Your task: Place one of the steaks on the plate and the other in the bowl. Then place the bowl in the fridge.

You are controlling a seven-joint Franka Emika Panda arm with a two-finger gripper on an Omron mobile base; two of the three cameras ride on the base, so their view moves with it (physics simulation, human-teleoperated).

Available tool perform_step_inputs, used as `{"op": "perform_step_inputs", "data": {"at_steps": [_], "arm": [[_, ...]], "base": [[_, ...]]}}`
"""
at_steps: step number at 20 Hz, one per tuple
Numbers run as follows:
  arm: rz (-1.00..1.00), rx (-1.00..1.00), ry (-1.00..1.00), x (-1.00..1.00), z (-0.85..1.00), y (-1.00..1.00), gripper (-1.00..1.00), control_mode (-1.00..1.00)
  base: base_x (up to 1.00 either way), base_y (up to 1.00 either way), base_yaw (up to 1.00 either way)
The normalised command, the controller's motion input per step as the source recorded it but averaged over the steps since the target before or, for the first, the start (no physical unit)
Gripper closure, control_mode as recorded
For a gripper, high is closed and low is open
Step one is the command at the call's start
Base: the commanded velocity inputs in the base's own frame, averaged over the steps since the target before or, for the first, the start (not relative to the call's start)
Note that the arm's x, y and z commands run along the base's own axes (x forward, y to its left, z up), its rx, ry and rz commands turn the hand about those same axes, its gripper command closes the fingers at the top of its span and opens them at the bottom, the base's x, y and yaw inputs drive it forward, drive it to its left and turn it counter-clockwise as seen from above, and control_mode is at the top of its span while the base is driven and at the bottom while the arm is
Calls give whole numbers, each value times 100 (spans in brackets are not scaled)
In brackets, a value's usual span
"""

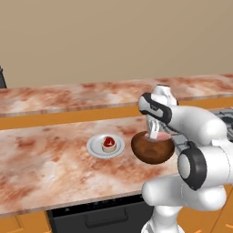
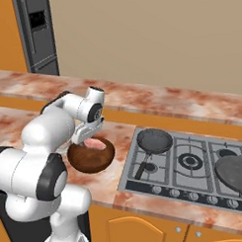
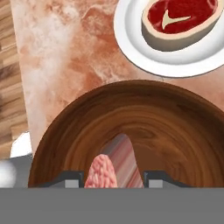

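Marbled red-brown counter (image 1: 45, 150), no readable writing or brand anywhere; the fridge (image 2: 37, 33) at top left of the right base view has a dark dispenser panel, no legible text.

Left base view, left to right: white plate (image 1: 94, 146) on the counter, red steak (image 1: 108, 143) with pale fat rim lying on it. Just beside the plate to the right, the dark brown bowl (image 1: 152, 152), close to the plate but apart. Gripper (image 1: 154, 133) points down over the bowl's mouth, the pink steak (image 1: 160, 135) between its fingers at the bowl's rim level.

Right base view, left to right: fridge at the far wall, arm, bowl (image 2: 91, 159) on the counter near the front edge, pink steak (image 2: 94, 144) showing over its rim under the gripper (image 2: 84, 136). Right of the bowl, a steel hob (image 2: 190, 167) with a small dark pan (image 2: 154, 141) on the back-left burner and a larger pan (image 2: 234, 174) at the right edge.

Hand view: plate (image 3: 131, 48) with red steak (image 3: 180, 22) at upper right; bowl (image 3: 131, 118) below it, wood-grained inside. Pink steak (image 3: 111, 166) is clamped between the fingertips, jaws partly closed on it, hanging over the bowl's interior. Whether it touches the bowl floor, cannot tell.
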Motion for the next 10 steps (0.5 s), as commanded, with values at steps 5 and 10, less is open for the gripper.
{"op": "perform_step_inputs", "data": {"at_steps": [5,10], "arm": [[1,0,-5,3,-47,9,100,-100],[2,3,-5,4,-23,-7,100,-100]], "base": [[0,0,0],[0,0,0]]}}
